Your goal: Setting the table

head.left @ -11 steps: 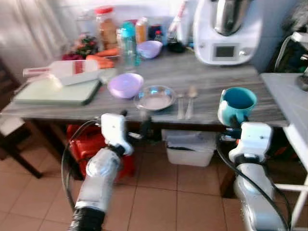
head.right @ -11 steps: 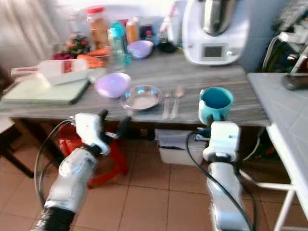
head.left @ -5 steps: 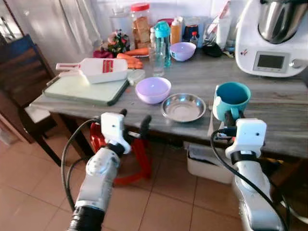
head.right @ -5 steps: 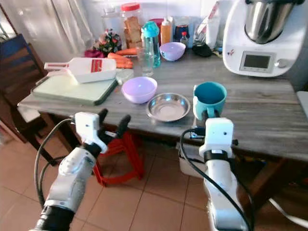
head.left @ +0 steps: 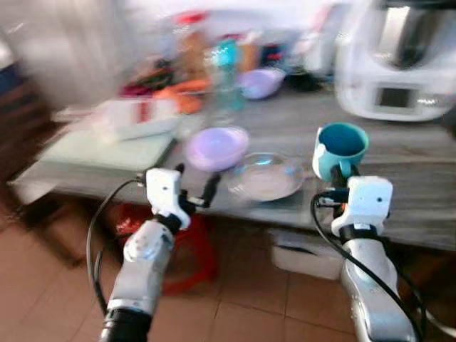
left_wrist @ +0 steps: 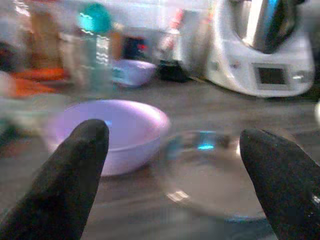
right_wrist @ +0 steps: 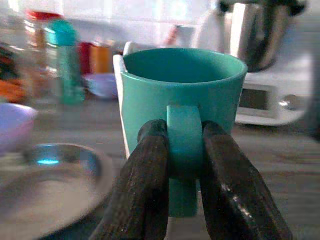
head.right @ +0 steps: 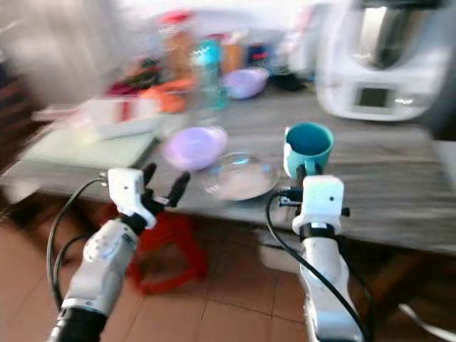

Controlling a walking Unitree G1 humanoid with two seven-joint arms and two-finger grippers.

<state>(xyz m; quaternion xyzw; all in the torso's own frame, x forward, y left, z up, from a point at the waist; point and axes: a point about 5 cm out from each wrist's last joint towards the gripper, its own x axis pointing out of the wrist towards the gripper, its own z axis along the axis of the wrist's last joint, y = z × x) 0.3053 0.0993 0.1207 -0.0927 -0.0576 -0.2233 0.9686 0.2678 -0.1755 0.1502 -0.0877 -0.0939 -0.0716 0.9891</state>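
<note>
My right gripper (right_wrist: pixel 182 165) is shut on the handle of a teal mug (head.left: pixel 342 146), holding it upright over the grey wooden table (head.left: pixel 420 178). A steel plate (head.left: pixel 267 178) lies on the table just left of the mug, and a lilac bowl (head.left: pixel 217 146) sits beside the plate. My left gripper (head.left: pixel 194 189) is open, held before the table's front edge, pointing toward the bowl (left_wrist: pixel 117 130) and the steel plate (left_wrist: pixel 210 170). The head views are blurred.
A white kitchen machine (head.left: pixel 399 57) stands at the back right. Bottles, jars, carrots and a second lilac bowl (head.left: pixel 260 82) crowd the back. A green cutting board (head.left: pixel 107 146) with a white container lies at the left. A red stool (head.left: pixel 192 249) stands under the table.
The camera has swung and the whole picture has shifted and blurred. The mug stays held in my right gripper, and my left gripper stays open.
</note>
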